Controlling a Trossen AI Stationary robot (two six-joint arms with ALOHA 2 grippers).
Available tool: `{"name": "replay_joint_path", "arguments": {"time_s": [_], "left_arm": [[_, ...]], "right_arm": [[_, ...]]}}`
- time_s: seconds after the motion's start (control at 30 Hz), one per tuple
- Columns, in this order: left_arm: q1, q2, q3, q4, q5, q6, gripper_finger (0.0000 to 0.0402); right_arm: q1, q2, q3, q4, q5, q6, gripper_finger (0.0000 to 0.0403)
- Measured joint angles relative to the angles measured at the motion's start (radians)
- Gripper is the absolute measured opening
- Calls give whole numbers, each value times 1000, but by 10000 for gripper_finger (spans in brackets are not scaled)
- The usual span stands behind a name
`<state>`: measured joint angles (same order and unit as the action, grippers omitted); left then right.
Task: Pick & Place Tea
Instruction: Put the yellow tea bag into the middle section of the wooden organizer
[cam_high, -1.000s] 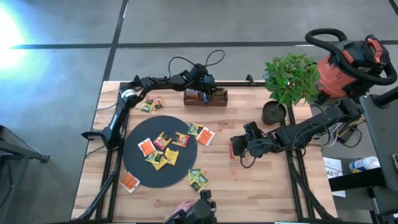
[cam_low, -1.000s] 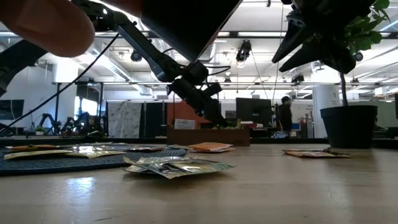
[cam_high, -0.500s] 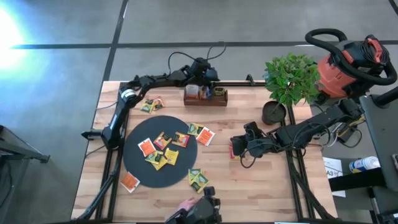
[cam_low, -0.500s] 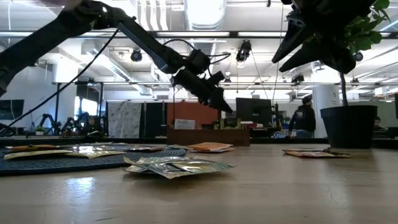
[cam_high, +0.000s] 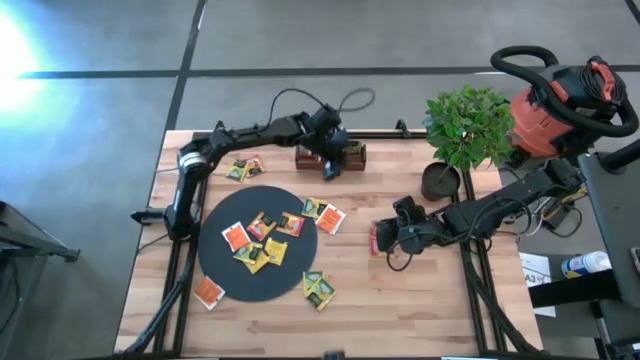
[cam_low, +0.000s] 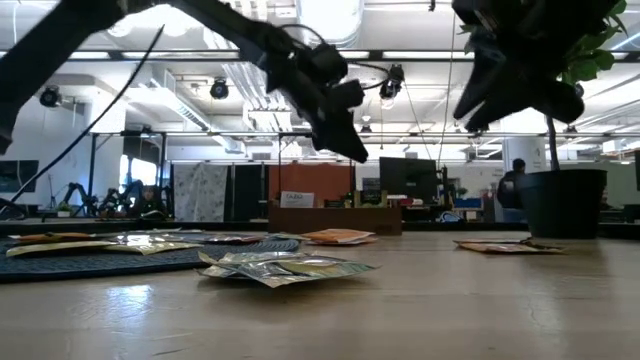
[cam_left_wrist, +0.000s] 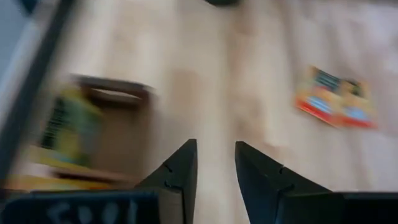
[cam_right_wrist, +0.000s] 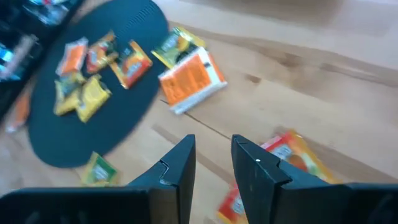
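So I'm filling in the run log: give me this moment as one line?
left gripper: open, empty, beside wooden tray | right gripper: open, empty, above orange packet | black disc: several tea packets

Overhead, table-level and two wrist cameras share the table (cam_high: 400, 300).

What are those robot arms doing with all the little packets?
They are sorting tea packets from a black disc into a wooden tray. The left gripper hangs just in front of the tray, fingers apart and empty. The right gripper waits low over the table beside an orange packet, also open with nothing in it. Most packets lie on the disc or loose around it.
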<state>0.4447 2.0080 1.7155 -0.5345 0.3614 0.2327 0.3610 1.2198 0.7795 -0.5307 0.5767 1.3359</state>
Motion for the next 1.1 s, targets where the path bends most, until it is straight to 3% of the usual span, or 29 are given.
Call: {"name": "replay_joint_path", "arguments": {"time_s": [0.17, 0.33, 0.53, 0.63, 0.73, 1.1], "left_arm": [[-136, -122, -155, 33, -9, -57, 101], [-283, -214, -352, 285, -91, -165, 100], [-372, -193, -494, 494, -134, -260, 100], [-385, -150, -501, 502, -178, -264, 100], [-385, -105, -468, 511, -198, -264, 100], [-377, 161, -175, 447, -199, -250, 100]], "right_arm": [[-12, 1, -26, -57, -132, 72, 102], [-13, 8, -122, -55, -267, 313, 102], [-12, 4, -258, 97, -298, 513, 102], [-12, 8, -298, 185, -295, 541, 102], [-13, 19, -314, 165, -287, 595, 102], [-15, 27, -333, 162, -235, 636, 102]]}}
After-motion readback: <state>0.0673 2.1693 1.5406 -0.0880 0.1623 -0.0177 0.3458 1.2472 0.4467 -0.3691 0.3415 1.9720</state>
